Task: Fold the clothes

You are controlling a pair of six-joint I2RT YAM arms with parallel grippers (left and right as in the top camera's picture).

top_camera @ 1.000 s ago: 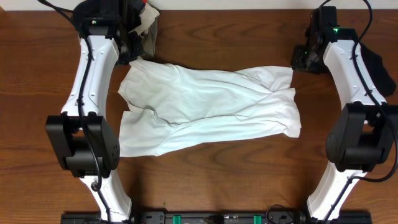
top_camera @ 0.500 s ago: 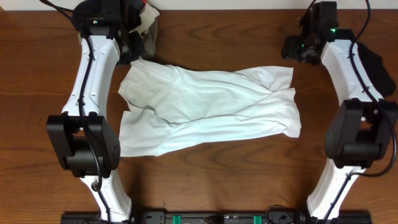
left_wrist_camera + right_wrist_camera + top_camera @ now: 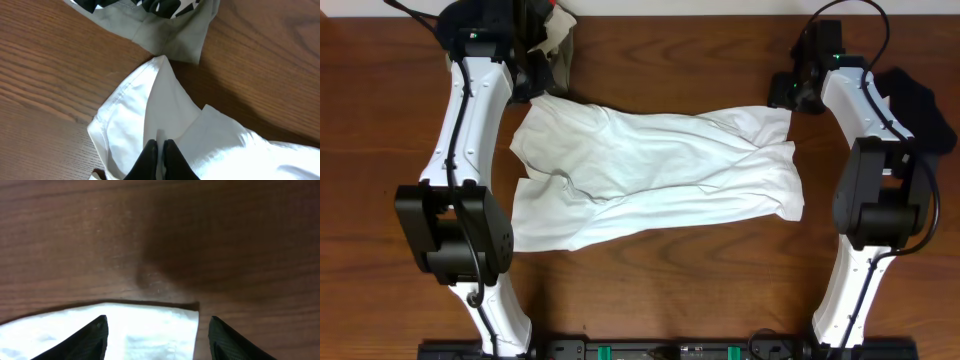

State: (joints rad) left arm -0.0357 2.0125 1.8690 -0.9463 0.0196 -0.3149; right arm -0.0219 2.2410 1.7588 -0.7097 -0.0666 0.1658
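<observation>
A large white T-shirt (image 3: 650, 175) lies crumpled across the middle of the wooden table. My left gripper (image 3: 533, 88) is at the shirt's far left corner. In the left wrist view its black fingers (image 3: 148, 157) are shut on a fold of the white cloth (image 3: 165, 100). My right gripper (image 3: 788, 92) hovers at the shirt's far right corner. In the right wrist view it (image 3: 156, 325) stands open, with the shirt's hemmed corner (image 3: 150, 330) lying on the table between the two fingertips (image 3: 96, 332), not gripped.
A heap of other clothes (image 3: 555, 45) sits at the far left just behind the left gripper. It shows as an olive-grey garment (image 3: 170, 35) and a black-and-white print (image 3: 150, 5). A black garment (image 3: 920, 100) lies at the far right.
The right gripper has opened and swung left along the table's far side, ending over the shirt's far right corner. The shirt and the left arm have not moved.
</observation>
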